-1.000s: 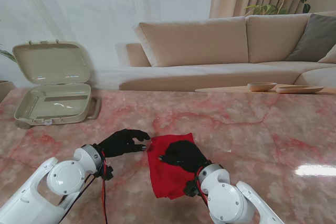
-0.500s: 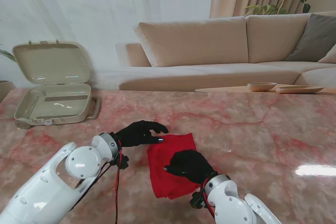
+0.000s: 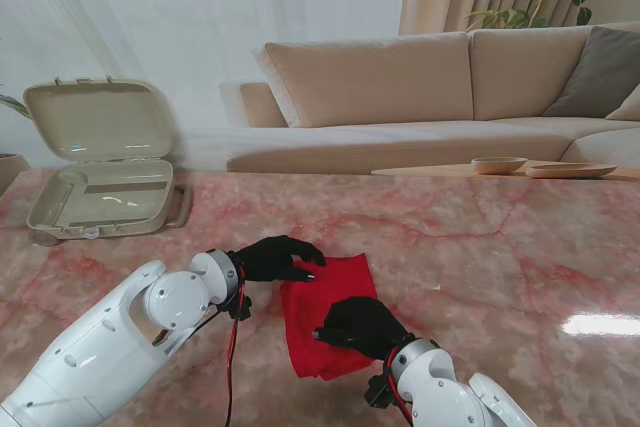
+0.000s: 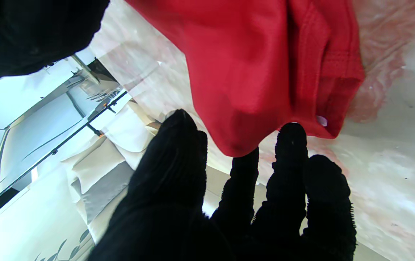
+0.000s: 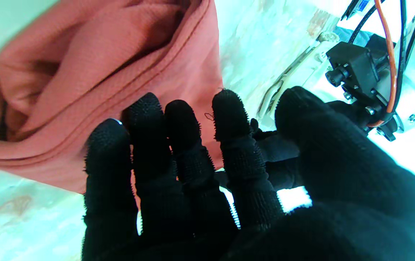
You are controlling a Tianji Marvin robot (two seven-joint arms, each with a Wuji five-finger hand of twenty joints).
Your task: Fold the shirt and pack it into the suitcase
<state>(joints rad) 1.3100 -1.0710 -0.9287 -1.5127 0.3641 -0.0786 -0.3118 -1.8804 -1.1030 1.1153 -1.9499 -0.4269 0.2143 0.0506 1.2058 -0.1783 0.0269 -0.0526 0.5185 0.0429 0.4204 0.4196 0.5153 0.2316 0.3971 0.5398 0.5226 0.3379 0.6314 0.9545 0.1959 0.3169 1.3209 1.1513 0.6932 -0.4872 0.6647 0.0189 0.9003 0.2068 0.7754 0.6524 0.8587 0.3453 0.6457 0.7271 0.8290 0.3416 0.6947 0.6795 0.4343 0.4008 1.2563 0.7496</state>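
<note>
At the upper left of the stand view the suitcase (image 3: 100, 162) lies open on the pink marble bench (image 3: 480, 247), lid propped up, well apart from everything else; the right wrist view shows part of it. Moving right, my left robot hand (image 3: 277, 258) hovers over the left edge of the red shirt (image 3: 330, 292), which sits folded in the lower middle of the frame. From the stand I cannot tell whether those fingers grip the cloth. The left wrist view helps: my fingertips (image 4: 290, 135) are near a rounded corner of the shirt (image 4: 258, 72), fingers apart, with no cloth pinched between them that I can see, so that robot hand looks released. A dark blurred mass in that view's upper left corner I cannot identify.

Farther right, my right robot hand (image 3: 362, 325) hovers over the nearer part of the shirt, covering it. Its wrist view shows loosely spread fingers (image 5: 149, 119) above the bunched folds (image 5: 102, 83), holding nothing, and beyond the thumb the other wrist's camera and cables (image 5: 367, 72). The shirt's colour there looks washed out to salmon.
</note>
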